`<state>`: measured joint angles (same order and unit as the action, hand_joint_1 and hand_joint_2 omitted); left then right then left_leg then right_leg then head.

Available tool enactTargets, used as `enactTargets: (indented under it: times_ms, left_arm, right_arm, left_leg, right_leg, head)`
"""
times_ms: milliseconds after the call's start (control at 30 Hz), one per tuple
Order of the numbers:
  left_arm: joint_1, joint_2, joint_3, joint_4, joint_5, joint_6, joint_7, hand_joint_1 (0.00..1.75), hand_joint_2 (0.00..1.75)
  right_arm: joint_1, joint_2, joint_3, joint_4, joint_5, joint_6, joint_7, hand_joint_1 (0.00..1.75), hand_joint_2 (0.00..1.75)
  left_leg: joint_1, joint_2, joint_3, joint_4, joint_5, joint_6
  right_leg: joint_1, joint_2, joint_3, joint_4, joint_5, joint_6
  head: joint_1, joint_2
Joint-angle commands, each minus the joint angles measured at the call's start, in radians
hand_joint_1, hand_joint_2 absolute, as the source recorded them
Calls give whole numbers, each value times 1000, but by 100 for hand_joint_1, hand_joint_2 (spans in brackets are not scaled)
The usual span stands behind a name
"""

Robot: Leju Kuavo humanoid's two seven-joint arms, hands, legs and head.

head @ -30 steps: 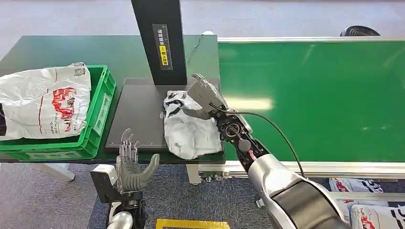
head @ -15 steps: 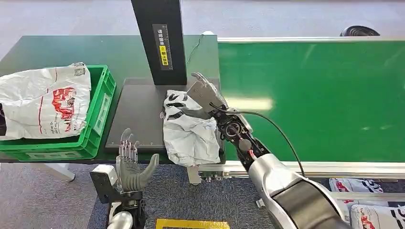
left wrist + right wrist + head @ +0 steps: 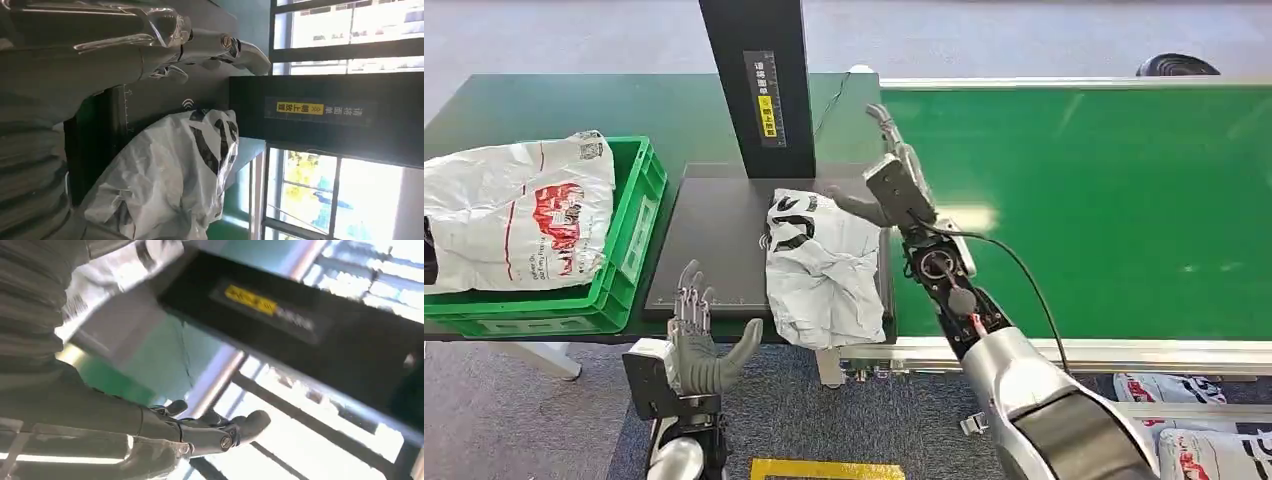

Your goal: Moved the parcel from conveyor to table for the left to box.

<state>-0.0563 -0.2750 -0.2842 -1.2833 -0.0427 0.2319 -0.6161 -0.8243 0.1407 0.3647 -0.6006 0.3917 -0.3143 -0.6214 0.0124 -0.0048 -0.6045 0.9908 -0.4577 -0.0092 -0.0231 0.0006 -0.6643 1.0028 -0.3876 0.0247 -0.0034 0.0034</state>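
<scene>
A crumpled white parcel (image 3: 820, 263) with black print lies on the black pad (image 3: 714, 235) of the table, its lower end hanging over the front edge; the left wrist view shows the parcel (image 3: 165, 175) close up. My right hand (image 3: 890, 178) is raised just above and right of the parcel, fingers spread and empty, no longer touching it. In the right wrist view the right hand (image 3: 200, 432) holds nothing. My left hand (image 3: 699, 345) hovers below the table's front edge, left of the parcel, fingers apart and empty.
A green crate (image 3: 629, 240) at the left holds a big white bag (image 3: 519, 210) with red print. A black post (image 3: 759, 85) stands behind the pad. The green conveyor belt (image 3: 1104, 200) runs to the right. More bags (image 3: 1184, 445) lie on the floor at lower right.
My right hand has let go of the parcel and lifted up and back toward the conveyor. The parcel settled on the pad, its end drooping over the edge. The left hand rose slightly.
</scene>
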Motion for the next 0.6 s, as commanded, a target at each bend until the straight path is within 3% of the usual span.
enactTargets:
  times_ms: [33, 133, 300, 467, 600]
  left_arm:
    - [-1, 68, -28, 24, 31, 17, -12, 0, 175]
    - [7, 71, -29, 14, 41, 17, -18, 0, 175]
    - [26, 75, -22, 1, 55, 23, -27, 0, 175]
    - [12, 62, -26, 29, 84, 17, -25, 0, 175]
    - [14, 50, -37, 16, 87, 20, -14, 0, 175]
  right_arm:
    - [96, -165, -20, -413, -54, 0, 35, 0, 175]
    - [191, -218, -38, -533, -105, -13, 31, 0, 175]
    - [493, -244, -84, -723, -204, -52, -76, 0, 175]
    - [696, -130, -43, -909, -345, -182, -77, 0, 175]
    - [768, -60, -5, -937, -342, -228, -77, 0, 175]
  left_leg:
    - [0, -3, 2, -1, 1, 0]
    - [0, -4, 1, -1, 1, 0]
    - [1, -6, 3, -2, 0, 0]
    - [0, -3, 6, -3, -3, -1]
    - [1, 0, 3, -2, -4, -1]
  right_leg:
    - [0, -4, 3, 0, -1, -2]
    - [0, -5, 3, -1, -1, -2]
    - [2, -6, 6, -3, -1, -1]
    - [0, -4, 7, -1, -4, -3]
    - [1, -1, 3, -1, -4, -1]
  head:
    - [0, 0]
    - [0, 0]
    - [0, 0]
    - [0, 0]
    - [0, 0]
